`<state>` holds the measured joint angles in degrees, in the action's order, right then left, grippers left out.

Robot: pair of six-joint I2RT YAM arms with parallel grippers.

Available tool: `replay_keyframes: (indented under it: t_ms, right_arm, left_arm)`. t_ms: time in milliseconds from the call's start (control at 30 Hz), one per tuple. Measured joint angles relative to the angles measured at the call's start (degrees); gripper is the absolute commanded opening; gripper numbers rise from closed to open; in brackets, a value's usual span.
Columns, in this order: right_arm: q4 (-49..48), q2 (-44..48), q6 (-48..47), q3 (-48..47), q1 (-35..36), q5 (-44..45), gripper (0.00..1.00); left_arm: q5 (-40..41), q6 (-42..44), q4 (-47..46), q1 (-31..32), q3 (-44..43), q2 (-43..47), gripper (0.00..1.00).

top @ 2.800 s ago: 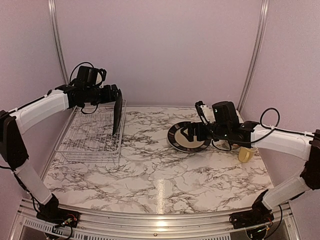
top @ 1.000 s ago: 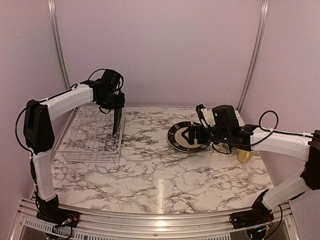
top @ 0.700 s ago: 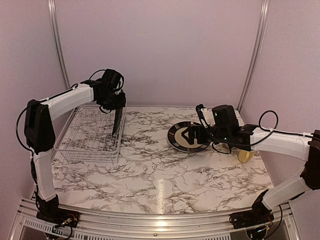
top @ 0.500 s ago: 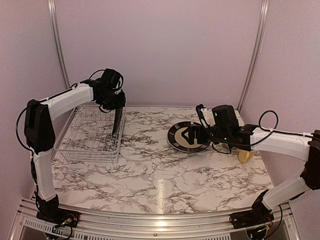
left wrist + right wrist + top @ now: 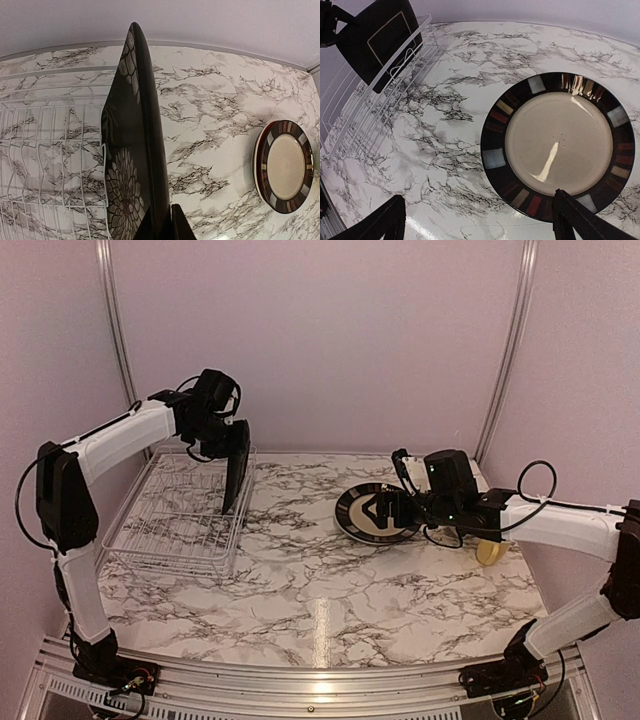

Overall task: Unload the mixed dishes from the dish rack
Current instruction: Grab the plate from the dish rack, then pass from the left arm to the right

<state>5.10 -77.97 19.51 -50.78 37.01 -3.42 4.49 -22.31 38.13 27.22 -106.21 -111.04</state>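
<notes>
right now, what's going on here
The left gripper is shut on a black plate with a white floral medallion, holding it upright at the right side of the white wire dish rack. The right gripper hangs open over a round cream plate with a dark blocked rim, flat on the marble table.

Since 2.8 s ago the left arm has folded its elbow upward. In the last half second the left gripper [image 5: 233, 432], clamped on the top edge of the black plate with white floral medallion [image 5: 236, 472], has risen slightly. The plate now leans more, and the dish rack [image 5: 165, 530] has shifted a little toward the near left.
</notes>
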Motion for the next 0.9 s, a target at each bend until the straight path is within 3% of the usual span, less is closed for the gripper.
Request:
replay_keyframes:
  t_ms: [367,567,767,900]
  right_arm:
    - [-0.42,0.15,1.31,0.0,0.0,-1.57,0.98]
    - [-0.72,0.15,2.4,0.0,0.0,-2.12,0.98]
    - [-2.54,0.15,3.69,0.02,0.0,-2.25,0.98]
    - [-3.08,0.17,5.03,0.02,0.0,-2.43,0.98]
  left_arm:
    - [0.15,0.85,0.2,0.83,1.42,11.32,0.0]
    - [1.75,2.14,-1.9,2.62,8.66,20.35,0.0]
    - [7.17,7.41,-7.43,14.12,20.0,29.55,0.0]
    - [17.0,14.91,-13.64,26.23,25.66,32.11,0.0]
